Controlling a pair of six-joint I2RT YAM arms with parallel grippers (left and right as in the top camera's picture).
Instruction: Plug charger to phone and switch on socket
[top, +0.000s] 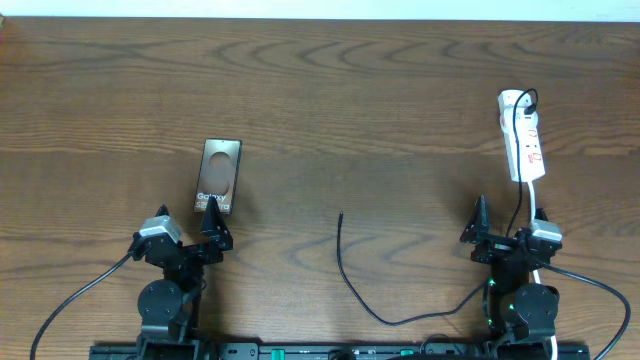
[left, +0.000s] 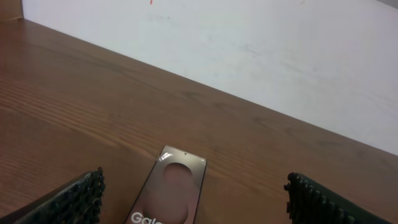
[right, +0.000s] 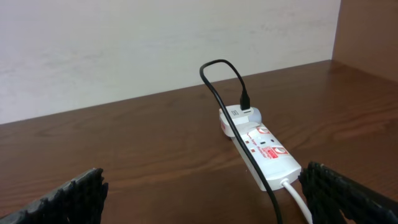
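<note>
Charger (top: 340, 240) tip lies free between phone (top: 218, 176) and socket (top: 523, 135), touching neither. Phone lies just ahead of my left gripper (top: 187, 220), socket ahead of my right gripper (top: 510, 218). Both grippers: fingers spread apart.

Your left arm (top: 162, 275) and right arm (top: 522, 285) are black, with round joint housings and a pale grey block (top: 155, 231) at each wrist. Thin black cables (top: 80, 295) loop from their wrists. Small green lights (top: 492, 285) glow on the right one. Your jaws carry black ribbed pads (left: 78, 199).
</note>
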